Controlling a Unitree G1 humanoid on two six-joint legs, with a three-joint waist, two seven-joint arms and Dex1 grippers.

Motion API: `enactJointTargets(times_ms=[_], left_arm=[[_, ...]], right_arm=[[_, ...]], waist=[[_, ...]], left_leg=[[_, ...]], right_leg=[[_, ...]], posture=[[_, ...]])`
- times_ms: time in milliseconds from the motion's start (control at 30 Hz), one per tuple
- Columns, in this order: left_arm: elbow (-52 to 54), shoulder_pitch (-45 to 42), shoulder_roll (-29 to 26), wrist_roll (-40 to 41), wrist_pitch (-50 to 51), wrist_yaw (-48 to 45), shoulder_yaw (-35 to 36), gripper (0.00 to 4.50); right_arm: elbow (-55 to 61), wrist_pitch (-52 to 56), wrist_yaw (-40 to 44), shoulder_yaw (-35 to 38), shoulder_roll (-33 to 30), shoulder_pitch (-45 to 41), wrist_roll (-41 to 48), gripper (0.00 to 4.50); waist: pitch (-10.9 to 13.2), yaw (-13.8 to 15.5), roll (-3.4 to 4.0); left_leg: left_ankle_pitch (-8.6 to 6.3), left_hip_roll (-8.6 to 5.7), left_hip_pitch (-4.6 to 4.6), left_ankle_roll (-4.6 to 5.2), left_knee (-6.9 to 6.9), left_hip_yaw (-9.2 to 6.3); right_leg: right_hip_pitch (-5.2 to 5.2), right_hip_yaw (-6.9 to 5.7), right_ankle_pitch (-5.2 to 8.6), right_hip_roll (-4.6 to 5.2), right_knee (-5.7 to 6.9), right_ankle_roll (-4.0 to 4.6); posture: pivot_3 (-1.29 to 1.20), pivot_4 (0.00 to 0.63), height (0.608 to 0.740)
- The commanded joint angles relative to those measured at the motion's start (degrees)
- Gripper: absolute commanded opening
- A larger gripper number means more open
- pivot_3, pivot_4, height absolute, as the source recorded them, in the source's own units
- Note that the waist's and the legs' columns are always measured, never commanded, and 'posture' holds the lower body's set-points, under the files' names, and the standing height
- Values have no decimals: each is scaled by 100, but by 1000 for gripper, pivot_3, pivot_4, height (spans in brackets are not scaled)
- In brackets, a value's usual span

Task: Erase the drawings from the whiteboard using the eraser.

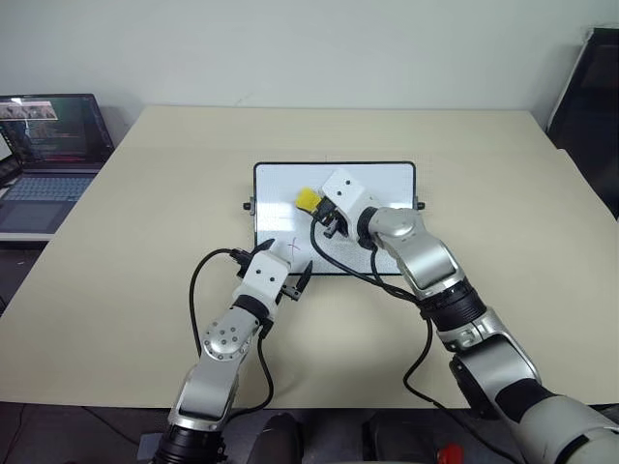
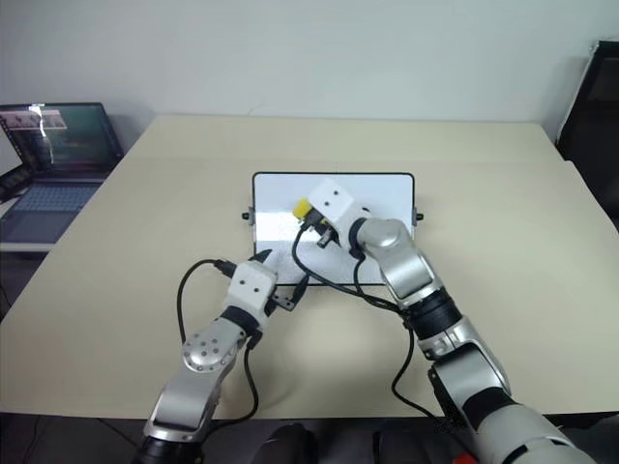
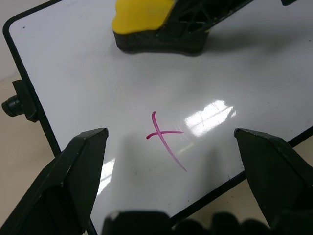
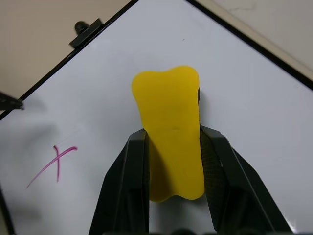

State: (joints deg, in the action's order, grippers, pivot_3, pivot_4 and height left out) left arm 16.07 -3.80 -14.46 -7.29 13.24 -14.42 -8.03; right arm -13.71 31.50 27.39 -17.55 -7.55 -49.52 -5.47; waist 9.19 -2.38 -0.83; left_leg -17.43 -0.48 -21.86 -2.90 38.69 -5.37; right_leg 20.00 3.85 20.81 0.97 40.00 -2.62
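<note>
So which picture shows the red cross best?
The left wrist view: the red cross sits large and unblocked on the whiteboard. The right wrist view shows it off to the side; the head views show it tiny.

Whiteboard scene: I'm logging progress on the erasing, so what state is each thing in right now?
whiteboard: flat on the table, one cross left.
cross drawing: unerased, apart from the eraser.
eraser: clamped in the right tool, dark underside on the board.
right tool: shut on the eraser.
left tool: open, over the board's near edge.
laptop: open, screen lit.
</note>
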Motion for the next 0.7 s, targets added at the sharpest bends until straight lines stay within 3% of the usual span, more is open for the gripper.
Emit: enactJointTargets(times_ms=[33,267,400,700], left_arm=[[50,-126,0,-10,-151,10,25,4500],[63,-97,13,-9,-165,3,-8,4500],[77,-87,-14,-1,-155,3,38,4500],[51,-142,24,-4,-143,2,-9,4500]], right_arm=[[-291,-87,-247,178,-47,-81,-99,1122],[-322,-115,-54,-41,-14,-49,-107,1122],[19,233,574,-446,-321,248,-110,1122],[678,439,421,-117,-385,507,15,1122]], waist=[[0,14,0],[0,16,0],[0,14,0],[1,50,0]], left_leg=[[0,0,-1,0,0,-1],[0,0,0,0,0,-2],[0,0,0,0,-1,-2],[0,0,-4,0,-4,-6]], right_leg=[[0,-1,0,0,0,0],[-1,-2,0,0,-1,0],[-3,-2,0,0,-2,0],[-18,-5,0,0,-8,0]], posture=[[0,150,740],[0,150,740],[0,150,740],[0,150,740]])
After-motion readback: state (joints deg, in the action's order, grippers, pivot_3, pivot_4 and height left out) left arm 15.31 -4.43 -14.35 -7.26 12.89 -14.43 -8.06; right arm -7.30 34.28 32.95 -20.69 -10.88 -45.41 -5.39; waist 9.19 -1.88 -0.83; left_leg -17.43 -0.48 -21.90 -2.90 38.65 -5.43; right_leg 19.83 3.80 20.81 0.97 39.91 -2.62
